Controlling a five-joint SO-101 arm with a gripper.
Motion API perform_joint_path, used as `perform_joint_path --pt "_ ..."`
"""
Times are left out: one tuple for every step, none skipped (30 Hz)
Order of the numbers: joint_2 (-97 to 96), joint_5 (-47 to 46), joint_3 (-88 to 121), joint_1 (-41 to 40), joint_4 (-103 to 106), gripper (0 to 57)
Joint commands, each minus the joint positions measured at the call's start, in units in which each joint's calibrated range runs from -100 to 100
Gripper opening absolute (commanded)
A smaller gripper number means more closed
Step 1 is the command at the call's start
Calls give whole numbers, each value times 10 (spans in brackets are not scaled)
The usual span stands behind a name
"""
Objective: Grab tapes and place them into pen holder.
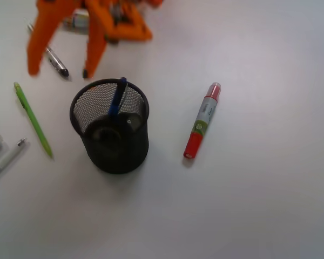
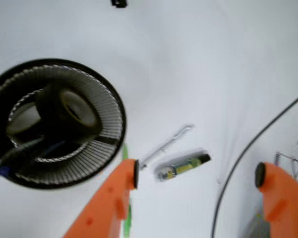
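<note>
The black wire-mesh pen holder (image 1: 110, 127) stands left of centre on the white table. It also shows in the wrist view (image 2: 54, 121), seen from above. Dark tape rolls (image 2: 72, 111) lie inside it, beside a blue pen (image 1: 117, 97) that leans on the rim. No tape lies loose on the table in either view. My orange gripper (image 1: 59, 71) hangs at the top left, behind the holder, fingers pointing down. In the wrist view the gripper (image 2: 197, 174) is wide open and empty.
A red-capped marker (image 1: 202, 121) lies right of the holder. A green pen (image 1: 33, 120) lies left of it, white pens (image 1: 5, 159) at the left edge, a silver pen (image 1: 54, 59) under my gripper. A black cable (image 2: 253, 144) crosses the table.
</note>
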State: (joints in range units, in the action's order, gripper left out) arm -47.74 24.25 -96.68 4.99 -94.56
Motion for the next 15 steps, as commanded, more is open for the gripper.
perform_joint_path --pt "120 -32 -24 21 -53 269" --pt "133 -36 -20 27 -53 269" --pt "146 -40 -8 30 -51 269" --pt "156 -41 14 29 -52 269" --pt "167 -40 43 30 -52 269" --pt "175 -40 81 31 -52 269" --pt "183 -40 126 31 -52 268" --pt "193 -40 173 31 -52 267" --pt "208 -40 227 31 -52 267" --pt "227 -40 279 30 -52 266" --pt "250 -40 334 30 -52 266" --pt "277 -39 387 30 -52 266" --pt "308 -39 440 31 -51 266" --pt "340 -39 494 31 -51 266" --pt "377 -39 543 31 -51 266"
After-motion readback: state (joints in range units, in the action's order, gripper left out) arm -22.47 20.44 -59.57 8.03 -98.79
